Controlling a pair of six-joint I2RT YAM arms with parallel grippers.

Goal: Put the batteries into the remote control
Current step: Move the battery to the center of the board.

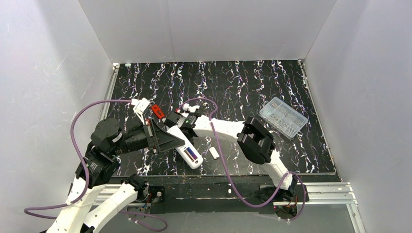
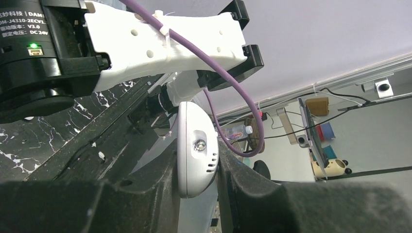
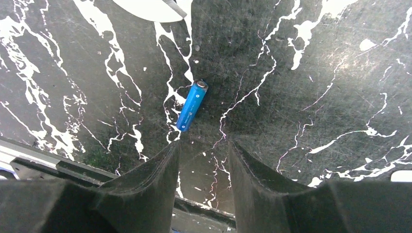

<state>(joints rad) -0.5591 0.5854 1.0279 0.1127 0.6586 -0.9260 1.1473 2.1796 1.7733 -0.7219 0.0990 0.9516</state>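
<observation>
Right wrist view: your right fingers [image 3: 145, 189], apart and empty, hang by the battery [image 3: 192, 105], probably near the remote control [image 2: 196, 150] your left fingers [image 2: 252, 194] squeeze. It lies slanted, so a pinch could roll it away.

We see a black tabletop [image 1: 272, 87] veined with white and lilac streaks, boxed in at the back and both sides by plain white panels [image 1: 209, 29]. An aluminium rail [image 1: 320, 191] runs along its near edge. The light is soft and even, with faint shadows in the panels' corners.
</observation>
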